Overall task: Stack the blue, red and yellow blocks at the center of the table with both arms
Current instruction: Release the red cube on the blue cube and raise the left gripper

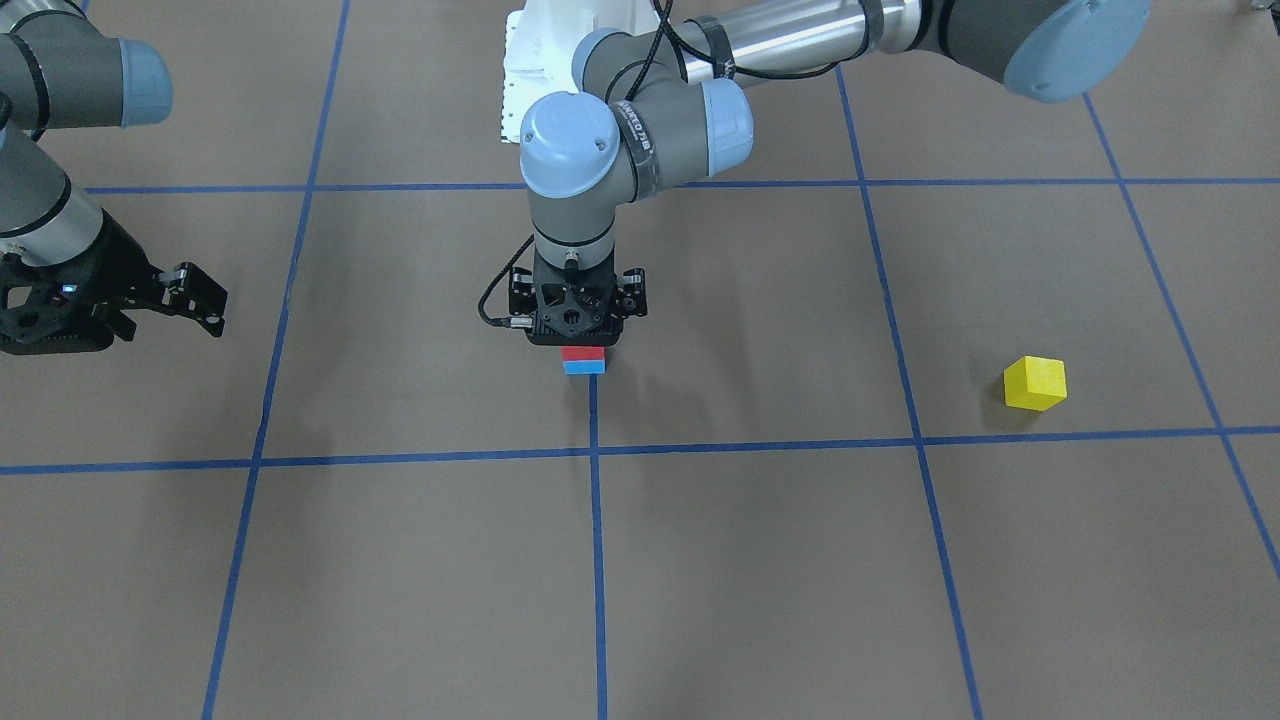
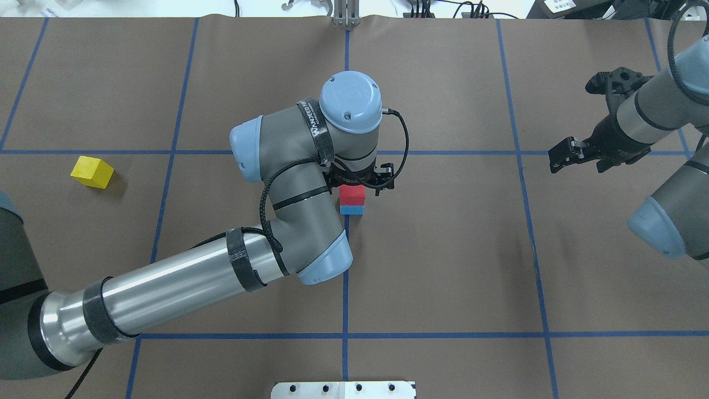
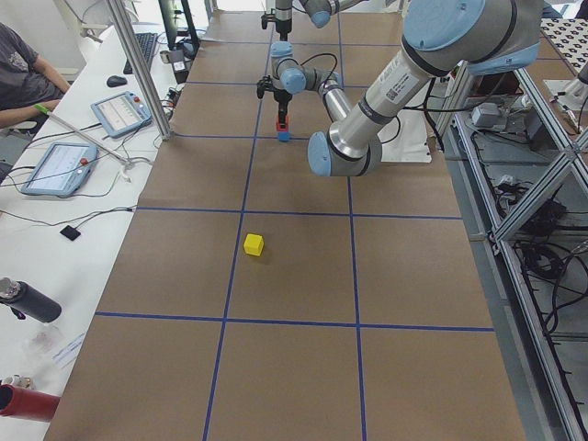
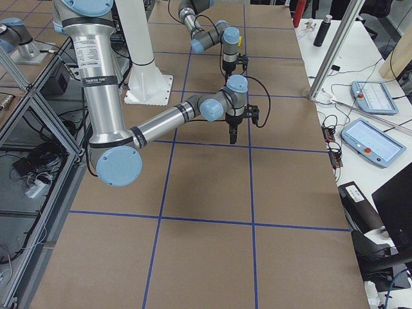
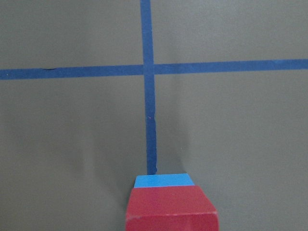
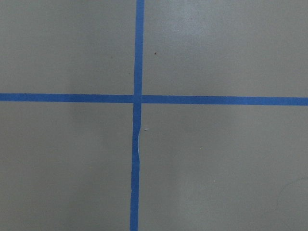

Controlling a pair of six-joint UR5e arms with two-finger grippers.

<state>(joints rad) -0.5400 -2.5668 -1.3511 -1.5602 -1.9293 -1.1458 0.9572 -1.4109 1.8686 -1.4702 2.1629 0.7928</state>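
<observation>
A red block (image 1: 583,353) sits on a blue block (image 1: 584,367) at the table's center, on a blue tape line. My left gripper (image 1: 576,335) points straight down and is open just above the red block (image 2: 352,194); its body hides the fingers. The left wrist view shows the red block (image 5: 171,209) close up, with the blue block (image 5: 163,180) under it. A yellow block (image 1: 1035,384) lies alone on my left side, and also shows in the overhead view (image 2: 92,172). My right gripper (image 2: 577,119) is open and empty, hovering over my right side.
The brown table (image 2: 443,266) carries a grid of blue tape lines. The left arm's forearm and elbow (image 2: 299,238) stretch across the near left part. A white mounting plate (image 2: 343,389) sits at the robot's edge. Operators' desks with tablets (image 3: 60,165) flank the far side.
</observation>
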